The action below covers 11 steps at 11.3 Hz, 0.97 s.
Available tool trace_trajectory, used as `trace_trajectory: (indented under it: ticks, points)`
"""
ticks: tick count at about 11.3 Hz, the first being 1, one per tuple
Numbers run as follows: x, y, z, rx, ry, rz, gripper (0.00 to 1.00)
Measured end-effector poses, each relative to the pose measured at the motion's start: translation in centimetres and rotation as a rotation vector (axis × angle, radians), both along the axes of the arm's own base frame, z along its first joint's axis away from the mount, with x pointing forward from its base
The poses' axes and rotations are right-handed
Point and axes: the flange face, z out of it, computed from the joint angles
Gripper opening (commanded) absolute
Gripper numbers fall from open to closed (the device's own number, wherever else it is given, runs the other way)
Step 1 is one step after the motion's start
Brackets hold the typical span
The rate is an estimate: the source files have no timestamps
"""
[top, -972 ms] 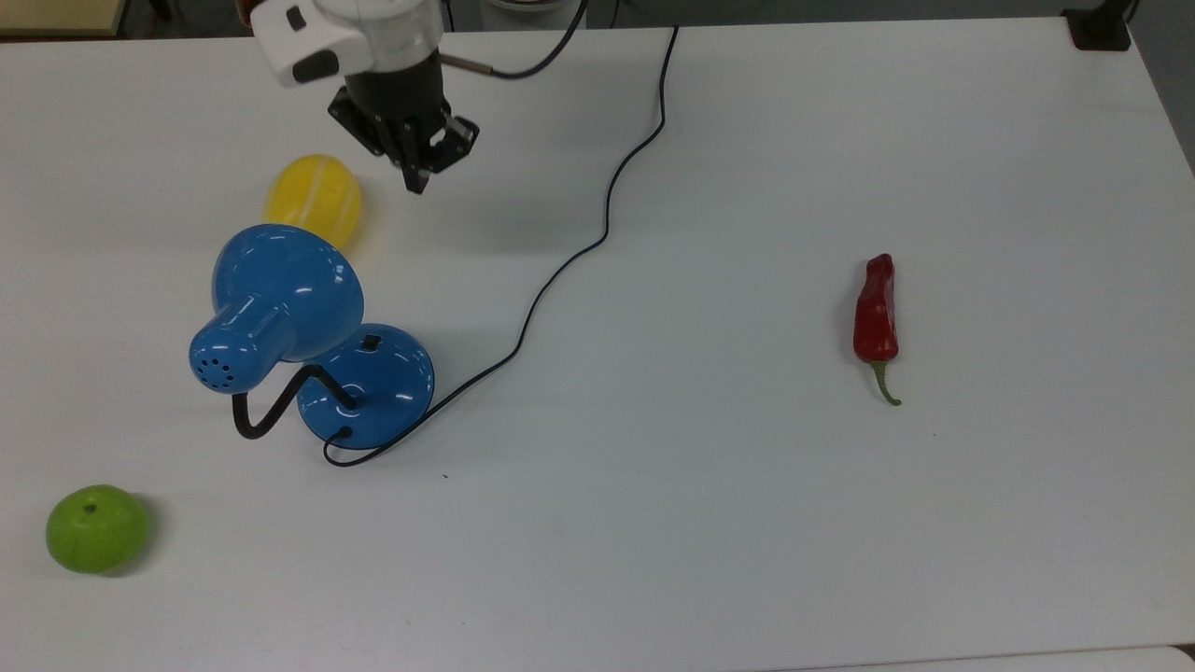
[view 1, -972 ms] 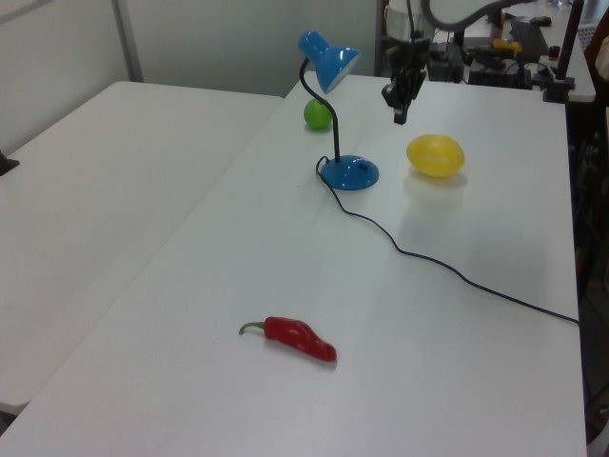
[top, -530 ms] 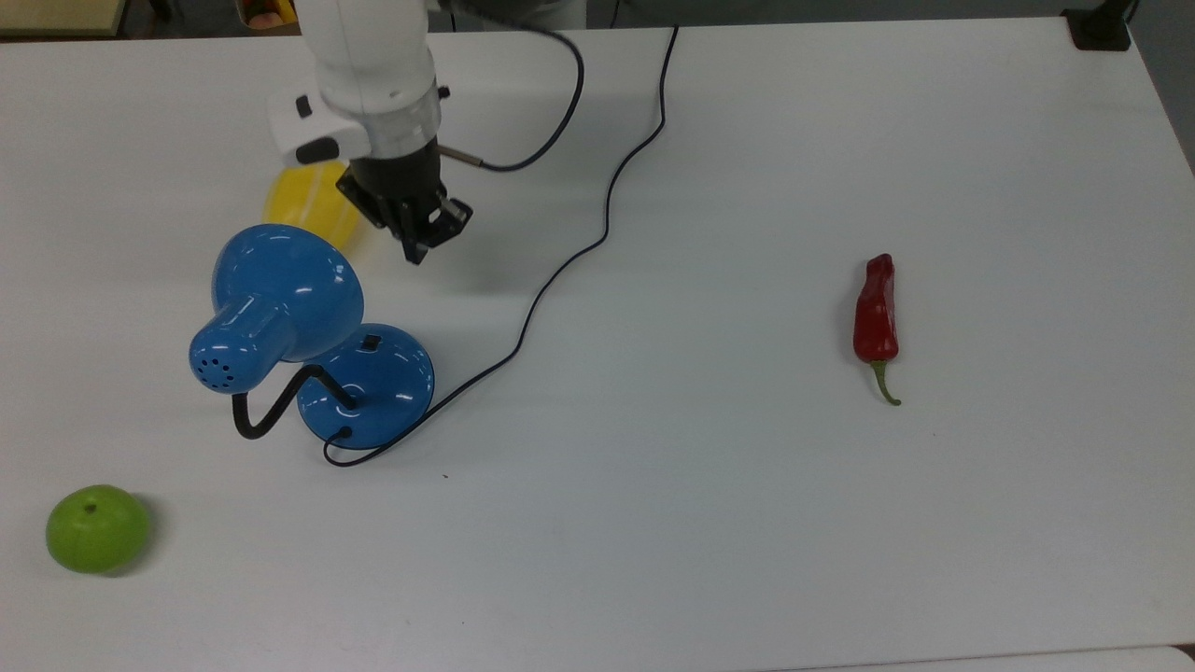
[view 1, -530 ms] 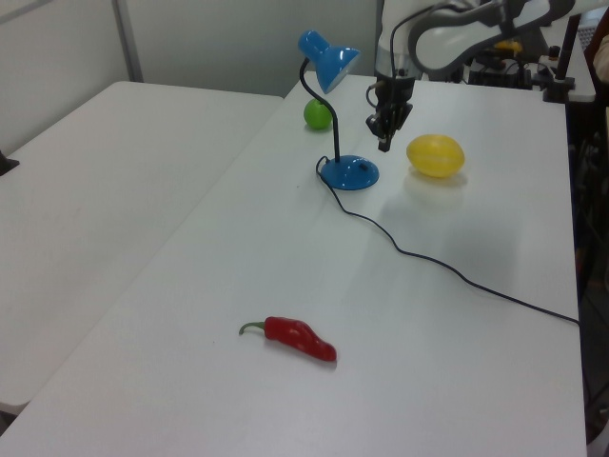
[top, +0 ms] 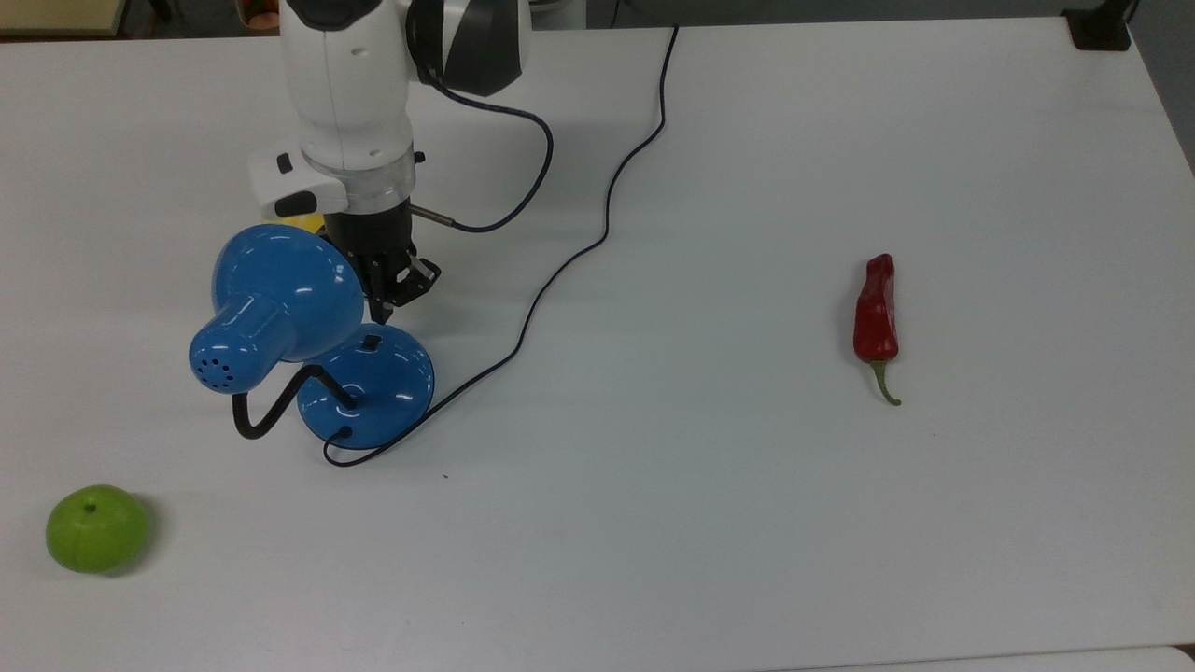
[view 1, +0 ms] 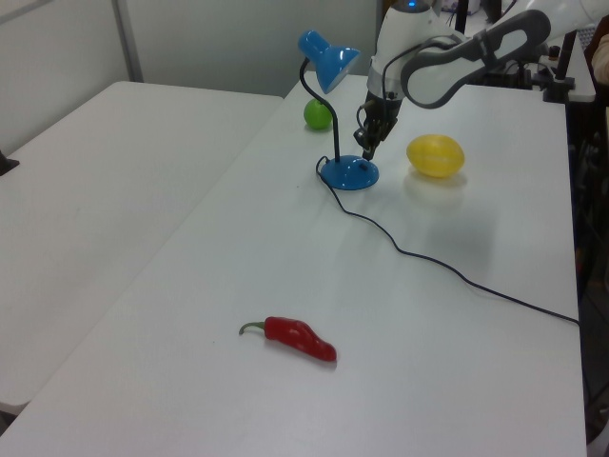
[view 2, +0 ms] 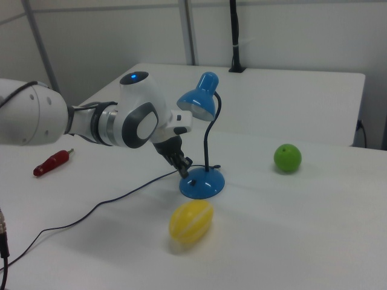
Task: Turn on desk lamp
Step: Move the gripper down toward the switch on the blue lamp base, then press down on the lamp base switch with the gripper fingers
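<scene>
I have the desk lamp [top: 308, 345] in the left third of the top view, its round blue base on the white table [top: 747, 513] and the bell shade leaning toward the top view's left on the black bendy neck. The small black switch [top: 370, 343] sits on the upper edge of the base. My gripper [top: 381, 313] hangs just above that switch, fingers pointing down and drawn together with nothing between them (in the right view the tips are just beside the switch; I cannot tell whether they touch). The thin black cord [top: 597, 224] runs from the base up to the top edge of the frame. A yellow melon-like fruit [view 2: 190, 222] lies near the base in the right view's lower middle. Green apple [top: 96, 527] lower left, red chili pepper [top: 876, 313] well apart at right.
</scene>
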Motion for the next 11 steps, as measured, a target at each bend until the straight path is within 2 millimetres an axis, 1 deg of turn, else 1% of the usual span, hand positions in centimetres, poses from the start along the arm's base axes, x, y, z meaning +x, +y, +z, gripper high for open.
trace_trajectory:
  ticks: [2,5,11]
  points:
    - [0.2,-0.1,-1.1,-0.038,0.004,0.028,0.00]
    - [0.6,-0.9,-1.3,-0.046,-0.043,0.031,0.00]
    - [0.9,-0.9,-2.0,-0.076,-0.059,0.062,0.00]
